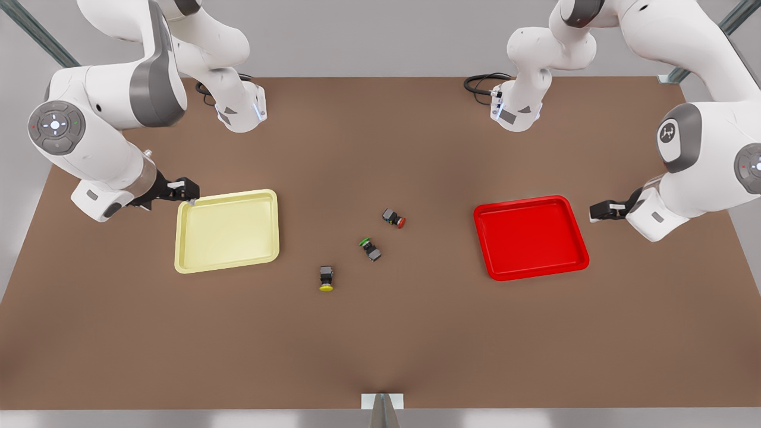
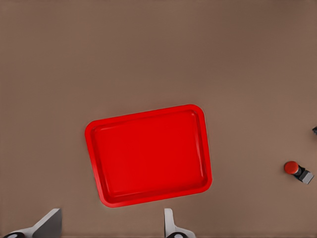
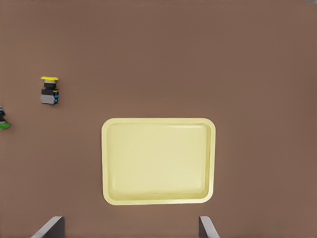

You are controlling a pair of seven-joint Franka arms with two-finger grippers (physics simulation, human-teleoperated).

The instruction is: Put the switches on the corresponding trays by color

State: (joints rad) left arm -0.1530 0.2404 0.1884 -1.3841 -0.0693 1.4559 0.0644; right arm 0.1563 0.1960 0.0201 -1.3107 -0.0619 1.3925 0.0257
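Round-capped switches, rounded-corner trays

green-capped switch cut by right wrist view's edge, left gripper fingertips cropped

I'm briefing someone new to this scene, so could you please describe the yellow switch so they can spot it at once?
Start at the yellow tray on the front view's left of the brown table. Between it and the red tray lie three tiny black switches. The yellow switch lies nearest the camera, apart from the green-capped and red-capped ones; only its cap is yellow.
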